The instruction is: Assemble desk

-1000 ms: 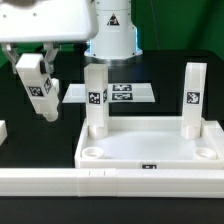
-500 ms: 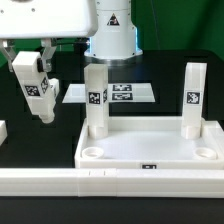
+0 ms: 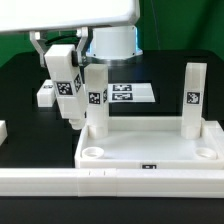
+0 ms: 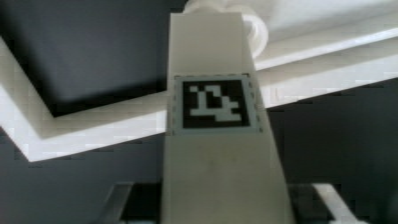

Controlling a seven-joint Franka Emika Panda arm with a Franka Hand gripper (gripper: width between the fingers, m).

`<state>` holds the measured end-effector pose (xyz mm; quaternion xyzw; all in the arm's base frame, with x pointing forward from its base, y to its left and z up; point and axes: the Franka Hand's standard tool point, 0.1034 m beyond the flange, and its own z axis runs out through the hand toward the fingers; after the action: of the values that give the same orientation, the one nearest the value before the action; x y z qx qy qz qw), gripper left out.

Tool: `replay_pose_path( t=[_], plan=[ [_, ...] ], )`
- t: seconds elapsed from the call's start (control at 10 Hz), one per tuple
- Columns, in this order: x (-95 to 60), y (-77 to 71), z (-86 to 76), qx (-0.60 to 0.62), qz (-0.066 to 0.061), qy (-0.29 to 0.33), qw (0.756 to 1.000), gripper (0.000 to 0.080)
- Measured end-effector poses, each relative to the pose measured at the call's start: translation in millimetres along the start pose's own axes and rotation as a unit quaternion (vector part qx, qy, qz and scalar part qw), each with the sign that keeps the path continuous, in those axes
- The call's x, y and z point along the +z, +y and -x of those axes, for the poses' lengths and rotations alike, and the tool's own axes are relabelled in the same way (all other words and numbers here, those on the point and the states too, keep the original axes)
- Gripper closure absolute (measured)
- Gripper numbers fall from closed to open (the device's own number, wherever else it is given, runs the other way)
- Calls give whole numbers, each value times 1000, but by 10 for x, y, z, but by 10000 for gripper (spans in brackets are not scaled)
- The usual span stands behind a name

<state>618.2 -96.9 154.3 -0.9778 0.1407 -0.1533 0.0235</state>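
One tabletop [image 3: 150,148], four legs. Two upright legs [image 3: 95,100] [image 3: 193,98] in tabletop's rear sockets. Third leg [image 3: 68,92] clamped, tilted, in gripper [image 3: 60,55] just beside tabletop. Fourth leg [image 3: 45,95] lying apart from tabletop.

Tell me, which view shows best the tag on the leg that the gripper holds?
The wrist view: the tag fills the middle, large. The exterior view shows it small and tilted on the held leg.

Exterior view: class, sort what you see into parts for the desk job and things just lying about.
Desk job: tabletop; two upright legs; held leg in the gripper; loose leg.
Lying about: marker board; border rail.
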Motion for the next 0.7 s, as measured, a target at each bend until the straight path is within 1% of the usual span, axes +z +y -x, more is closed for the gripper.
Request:
replay_pose_path(
  t=[0.2, 0.3, 0.5, 0.6, 0.7],
  plan=[
    [3, 7, 2, 0, 0, 0, 1000, 509],
    [2, -39, -1, 8, 0, 0, 1000, 509],
    [-2, -562, 3, 14, -15, 3, 1000, 509],
    [25, -795, 2, 14, -17, 2, 1000, 509],
    [45, -916, -3, 12, -20, 2, 1000, 509]
  ],
)
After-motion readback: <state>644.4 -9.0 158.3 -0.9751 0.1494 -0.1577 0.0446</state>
